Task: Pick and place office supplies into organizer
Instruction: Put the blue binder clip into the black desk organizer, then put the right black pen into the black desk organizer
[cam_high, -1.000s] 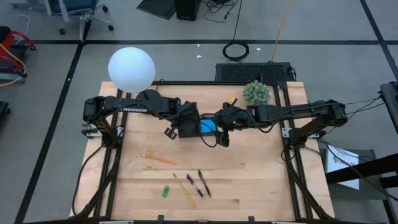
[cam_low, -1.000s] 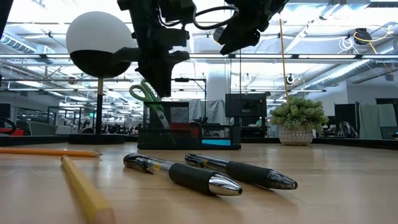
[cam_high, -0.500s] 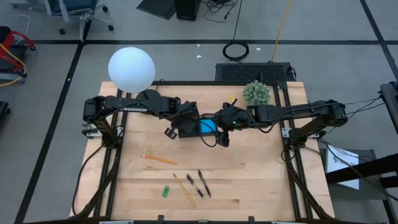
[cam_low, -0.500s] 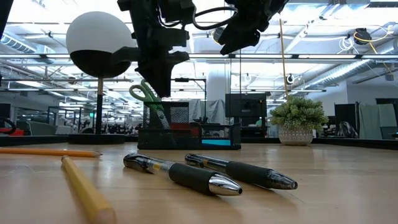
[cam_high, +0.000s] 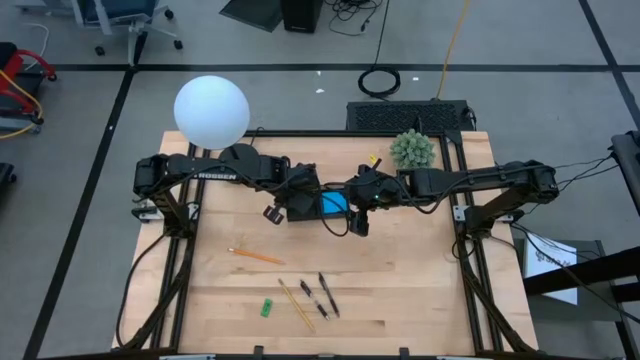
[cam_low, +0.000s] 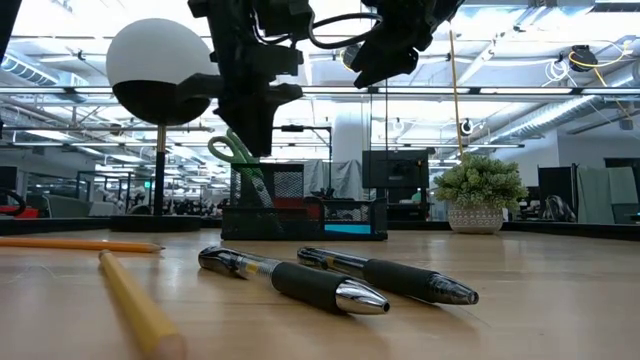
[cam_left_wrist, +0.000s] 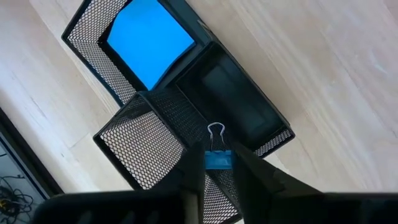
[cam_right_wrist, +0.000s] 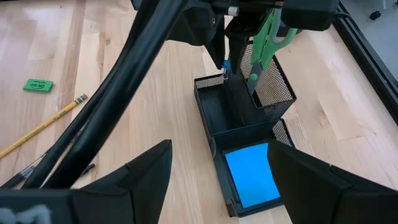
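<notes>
Left gripper (cam_left_wrist: 217, 163), we saw, was clamped on a small blue binder clip (cam_left_wrist: 217, 159) directly above the black organizer (cam_left_wrist: 239, 109). Our right gripper (cam_right_wrist: 217, 174) hung beside it, fingers spread, over the blue sticky pad (cam_right_wrist: 252, 174).

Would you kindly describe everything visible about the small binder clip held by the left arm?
The binder clip is small, with a blue body and thin silver wire loop handles. It is pinched between the fingers of the left gripper, hanging above the black mesh organizer, over its open tray compartment beside the mesh cup. Nothing else touches it.
</notes>
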